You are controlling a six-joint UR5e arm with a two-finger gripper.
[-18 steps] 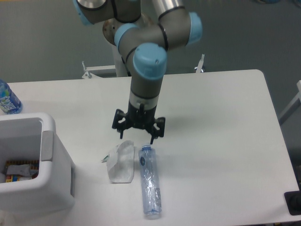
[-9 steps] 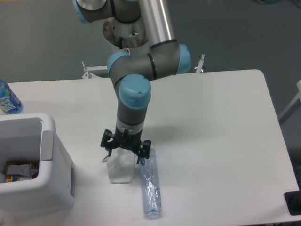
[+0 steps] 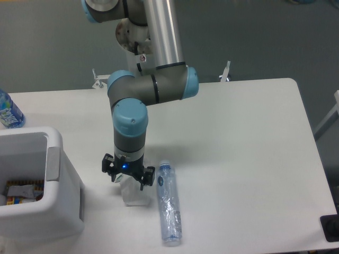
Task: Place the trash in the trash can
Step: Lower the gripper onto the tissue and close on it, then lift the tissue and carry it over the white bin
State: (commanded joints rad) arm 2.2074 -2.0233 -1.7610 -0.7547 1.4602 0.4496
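Observation:
The crumpled white wad of trash (image 3: 136, 196) lies on the table just right of the trash can (image 3: 64, 193). My gripper (image 3: 128, 181) is lowered straight onto the wad's upper end, jaws still spread and straddling it; the fingertips are hard to make out against the wad. A blue light glows on the gripper body. The clear crinkled bottle (image 3: 169, 207), the other piece of trash, lies lengthwise just right of the wad, untouched. The trash can is a boxy white bin at the left front edge, its mouth open upward.
Some coloured packaging (image 3: 21, 191) lies inside the bin. A blue-labelled water bottle (image 3: 8, 111) stands at the far left edge behind the bin. A black object (image 3: 331, 227) sits at the right front corner. The arm's base rises behind the table's rear middle.
The arm has swung left and toward the front, bringing the gripper down from behind the two items onto the wad. The wad and bottle have not shifted.

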